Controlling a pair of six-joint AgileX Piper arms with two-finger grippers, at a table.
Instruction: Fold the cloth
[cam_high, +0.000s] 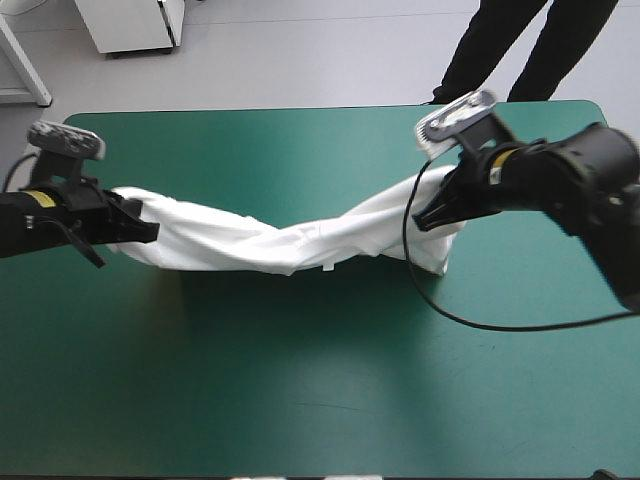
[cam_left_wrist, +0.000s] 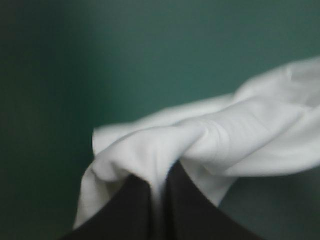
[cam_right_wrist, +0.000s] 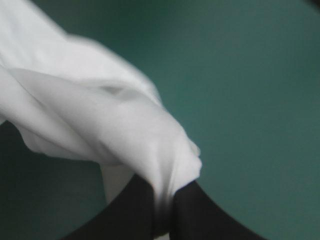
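Observation:
The white T-shirt hangs as a twisted band stretched between my two grippers above the teal-green table. My left gripper is shut on the T-shirt's left end; in the left wrist view its black fingers pinch a fold of the T-shirt, which trails away ahead of them. My right gripper is shut on the T-shirt's right end, with a short flap drooping below it. In the right wrist view a bunched fold of the T-shirt runs out from the right gripper.
The right arm's black cable loops down over the table on the right. Bare teal-green cover lies in front of the T-shirt and behind it, up to the far edge.

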